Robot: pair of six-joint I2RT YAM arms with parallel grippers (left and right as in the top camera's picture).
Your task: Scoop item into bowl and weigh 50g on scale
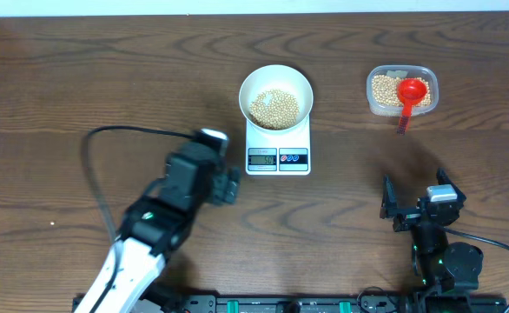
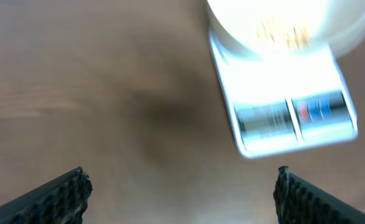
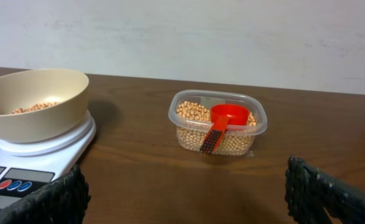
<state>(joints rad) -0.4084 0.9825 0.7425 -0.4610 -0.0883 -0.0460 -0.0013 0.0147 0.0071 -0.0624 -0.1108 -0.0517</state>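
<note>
Overhead, near edge first: left hand [image 1: 227, 186] released, jaws wide, nothing in it, hanging over the bench [image 1: 81, 78] just short of the scale's near-left corner. Over on the near right, right hand [image 1: 413, 198] also spread wide and empty, raised, well apart from everything.

Next out is the scale [image 1: 278, 137] at centre, display toward the robot, reading too small to tell. On its far part sits the bowl [image 1: 248, 85], with a layer of beans [image 1: 276, 108] in the bottom. Farther right is a clear tub [image 1: 373, 97] with more beans and a red scoop [image 1: 412, 89] resting in it, handle over the near rim.

Handling guess: beans are light, hard and round, so they roll and bounce. Don't pinch them; move them with the scoop, gripped by the ribbed handle and kept level. Glossy inside says the bowl is slippery, and pressing on it would upset the reading.

Surface: the bench is dark wood-grain and flat. Plain pale wall [image 3: 232, 37] behind the far edge.
</note>
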